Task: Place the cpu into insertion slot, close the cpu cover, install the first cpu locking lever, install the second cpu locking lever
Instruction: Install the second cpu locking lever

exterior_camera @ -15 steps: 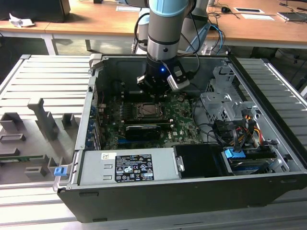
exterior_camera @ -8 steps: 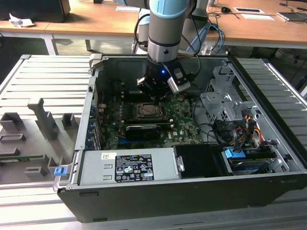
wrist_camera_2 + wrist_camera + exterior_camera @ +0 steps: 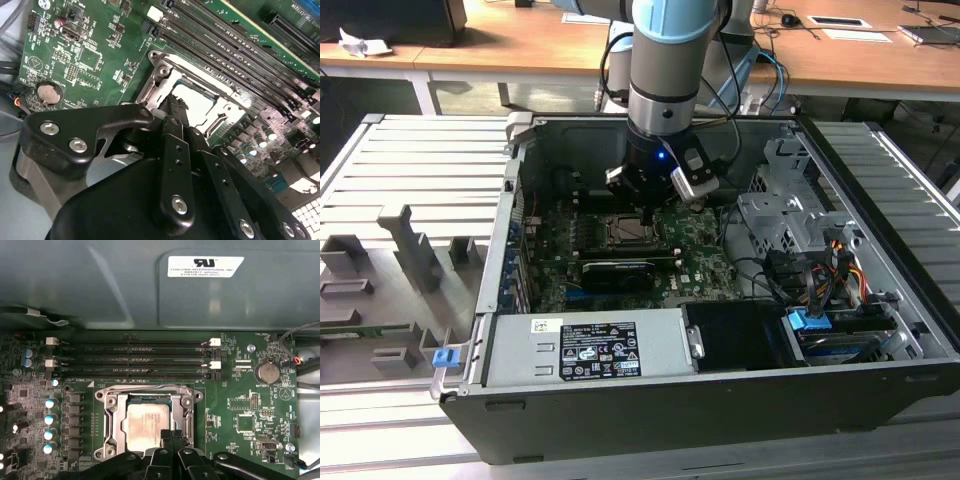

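Note:
The cpu [image 3: 145, 425] lies flat in the insertion slot [image 3: 100, 395], its dull grey face up. The silvery cpu cover [image 3: 114, 422] lies down around it, framing the chip. A thin wire lever [image 3: 150, 387] runs along one side of the socket. My gripper [image 3: 172, 436] is shut, its black fingertips pressed together just over the chip's edge, and nothing shows between them. In the second wrist view the fingers [image 3: 176, 120] stand over the cpu [image 3: 197, 102] and cover [image 3: 222, 112]. In the exterior view the gripper [image 3: 646, 212] hangs right above the slot [image 3: 625, 232] inside the open computer case.
Long memory slots [image 3: 135, 360] run beside the socket, with a coin battery [image 3: 267, 372] and capacitors [image 3: 50, 419] nearby. The case wall [image 3: 125, 285] rises close behind. A long black block [image 3: 618, 272], power supply [image 3: 585, 350], drive cage [image 3: 790, 225] and cables [image 3: 820, 280] crowd the case.

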